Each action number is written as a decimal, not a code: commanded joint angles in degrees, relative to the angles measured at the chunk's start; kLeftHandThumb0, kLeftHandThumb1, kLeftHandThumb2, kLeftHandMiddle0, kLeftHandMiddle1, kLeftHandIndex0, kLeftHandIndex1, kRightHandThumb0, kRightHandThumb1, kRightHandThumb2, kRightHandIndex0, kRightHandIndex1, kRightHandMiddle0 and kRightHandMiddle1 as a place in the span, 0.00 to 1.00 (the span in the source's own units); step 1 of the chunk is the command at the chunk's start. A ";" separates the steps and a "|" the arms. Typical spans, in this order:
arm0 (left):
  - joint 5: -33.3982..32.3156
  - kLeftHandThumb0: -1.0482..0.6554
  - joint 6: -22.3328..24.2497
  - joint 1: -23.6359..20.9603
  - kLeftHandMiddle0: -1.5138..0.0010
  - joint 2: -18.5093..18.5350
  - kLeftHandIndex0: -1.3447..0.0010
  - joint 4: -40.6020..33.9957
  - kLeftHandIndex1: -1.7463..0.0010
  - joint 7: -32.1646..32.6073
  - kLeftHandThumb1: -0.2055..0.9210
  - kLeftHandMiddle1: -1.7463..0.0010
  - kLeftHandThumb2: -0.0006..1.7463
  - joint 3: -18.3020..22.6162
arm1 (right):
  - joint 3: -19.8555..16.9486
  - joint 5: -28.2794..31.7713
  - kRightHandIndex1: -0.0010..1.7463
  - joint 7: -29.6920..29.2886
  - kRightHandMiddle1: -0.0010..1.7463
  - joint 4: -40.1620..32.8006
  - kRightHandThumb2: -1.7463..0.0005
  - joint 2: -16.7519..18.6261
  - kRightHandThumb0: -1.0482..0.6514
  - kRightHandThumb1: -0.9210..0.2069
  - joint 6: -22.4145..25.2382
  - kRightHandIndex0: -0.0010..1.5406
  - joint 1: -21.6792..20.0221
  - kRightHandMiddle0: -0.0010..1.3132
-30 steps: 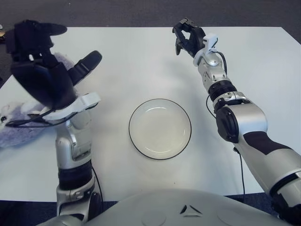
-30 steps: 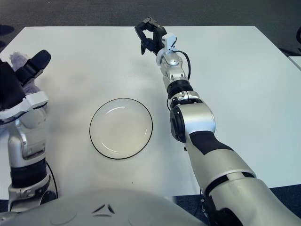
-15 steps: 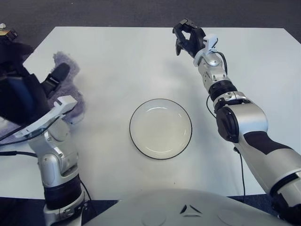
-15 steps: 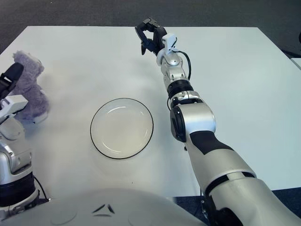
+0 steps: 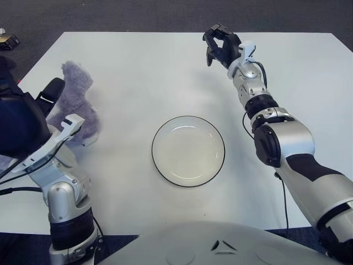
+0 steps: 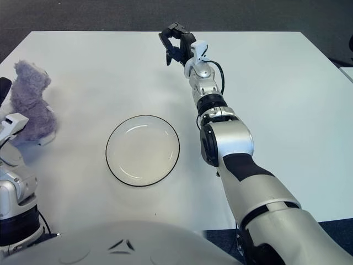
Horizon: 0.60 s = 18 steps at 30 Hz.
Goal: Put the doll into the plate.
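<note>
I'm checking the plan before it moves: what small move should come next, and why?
Probably open the left hand and turn it down toward the doll. The doll stands on the table beside that hand, left of the plate, which holds nothing. The right hand is far across the table.

Both eye views look forward and down from the robot's head onto the white worktop. They sit slightly apart and share the plate, doll and far edge.

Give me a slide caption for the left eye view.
Purple doll sits left of the empty plate; left hand beside it.
</note>
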 commanded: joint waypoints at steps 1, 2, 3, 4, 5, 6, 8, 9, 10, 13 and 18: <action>-2.25 0.25 1.79 1.28 0.68 0.93 0.73 -3.19 0.46 -11.64 1.00 0.47 0.28 -0.38 | 0.14 -0.46 1.00 0.25 0.91 0.43 0.78 -0.60 0.41 0.00 0.20 0.63 -0.06 0.26; -2.61 0.21 1.67 1.54 0.66 1.34 0.72 -3.61 0.59 -13.22 1.00 0.62 0.31 -0.44 | 0.14 -0.46 1.00 0.25 0.91 0.42 0.78 -0.60 0.41 0.00 0.20 0.63 -0.06 0.26; -2.75 0.18 1.64 1.65 0.64 1.55 0.71 -3.91 0.68 -14.27 1.00 0.74 0.32 -0.45 | 0.13 -0.47 1.00 0.26 0.92 0.42 0.78 -0.60 0.41 0.00 0.21 0.63 -0.06 0.26; -2.67 0.16 1.73 1.61 0.63 1.59 0.70 -4.08 0.75 -14.74 1.00 0.81 0.33 -0.43 | 0.12 -0.49 1.00 0.26 0.92 0.42 0.78 -0.60 0.41 0.00 0.21 0.63 -0.06 0.26; -2.62 0.16 1.81 1.59 0.62 1.64 0.70 -4.24 0.77 -15.20 1.00 0.84 0.34 -0.40 | 0.11 -0.50 1.00 0.26 0.92 0.42 0.78 -0.60 0.41 0.00 0.21 0.63 -0.06 0.26; -7.73 0.15 1.08 2.40 0.62 3.16 0.69 -5.76 0.80 -20.08 1.00 0.87 0.34 0.30 | 0.10 -0.51 1.00 0.28 0.92 0.40 0.78 -0.61 0.41 0.00 0.27 0.63 -0.06 0.26; -14.20 0.14 0.19 3.35 0.70 5.12 0.72 -7.75 0.85 -26.46 1.00 0.93 0.33 1.30 | 0.08 -0.54 1.00 0.30 0.92 0.36 0.78 -0.63 0.41 0.00 0.37 0.63 -0.10 0.26; -17.01 0.13 -0.45 4.16 0.73 6.52 0.74 -8.56 0.86 -29.16 1.00 0.96 0.33 1.99 | 0.06 -0.57 1.00 0.30 0.91 0.33 0.78 -0.65 0.41 0.00 0.42 0.63 -0.12 0.26; -18.67 0.13 -0.79 4.93 0.76 7.83 0.74 -9.12 0.88 -31.25 1.00 0.97 0.33 2.62 | 0.04 -0.61 1.00 0.30 0.91 0.31 0.78 -0.66 0.41 0.00 0.46 0.63 -0.14 0.26; -21.44 0.12 -1.15 6.03 0.80 9.87 0.76 -9.97 0.89 -34.31 1.00 0.99 0.32 3.73 | 0.01 -0.67 1.00 0.30 0.91 0.29 0.78 -0.68 0.41 0.00 0.50 0.63 -0.14 0.26; -29.10 0.12 -2.53 8.55 0.84 17.54 0.80 -10.18 0.92 -43.60 1.00 1.00 0.32 7.60 | 0.02 -0.89 1.00 0.18 0.91 0.20 0.78 -0.69 0.41 0.00 0.68 0.63 -0.22 0.26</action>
